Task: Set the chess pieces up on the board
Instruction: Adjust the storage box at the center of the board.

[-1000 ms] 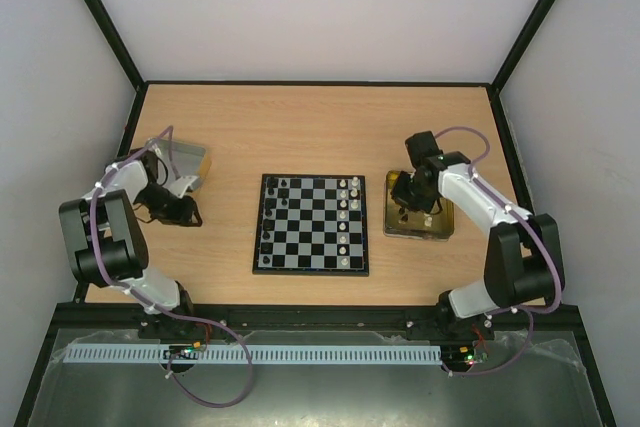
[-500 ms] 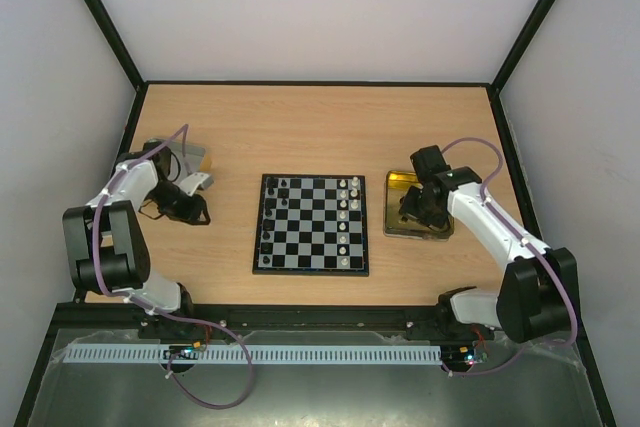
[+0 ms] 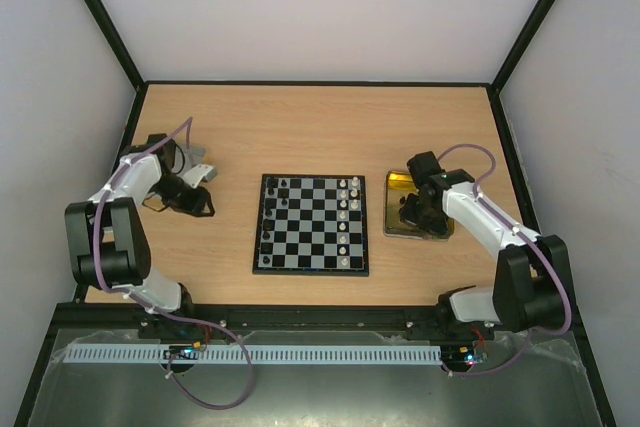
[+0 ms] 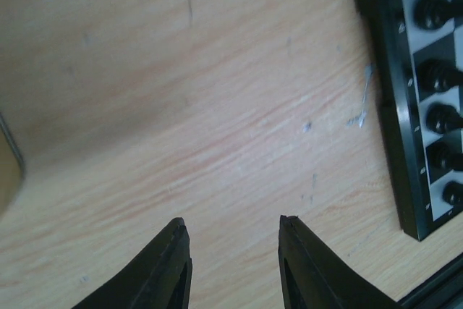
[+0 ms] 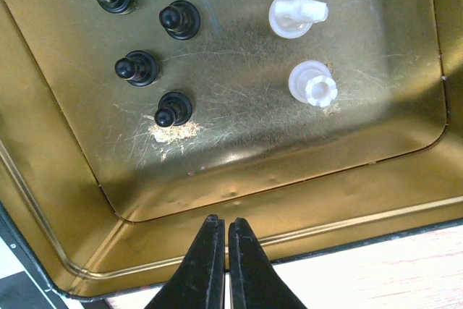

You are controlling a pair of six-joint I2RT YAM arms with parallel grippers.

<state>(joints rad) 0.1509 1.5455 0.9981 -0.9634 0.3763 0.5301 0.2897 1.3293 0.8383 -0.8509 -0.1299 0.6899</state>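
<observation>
This looked like a robotics lab test cell rather than any lived-in room. Plain white panels (image 3: 320, 7) walled in three sides, held by black frame posts (image 3: 100, 19) at the corners. A bare wood-grain desk (image 3: 320, 127) filled the floor of the enclosure. Two black-and-white robot arms, the left arm (image 3: 100, 242) and the right arm (image 3: 505, 242), were bolted to a black rail (image 3: 320, 319) along its near edge. Purple cables (image 3: 215, 392) looped from the arms down past a white slotted cable duct (image 3: 260, 355) onto a grey metal shelf (image 3: 330, 399). The board (image 3: 312, 224) lay squared up mid-desk like a staged test piece.
</observation>
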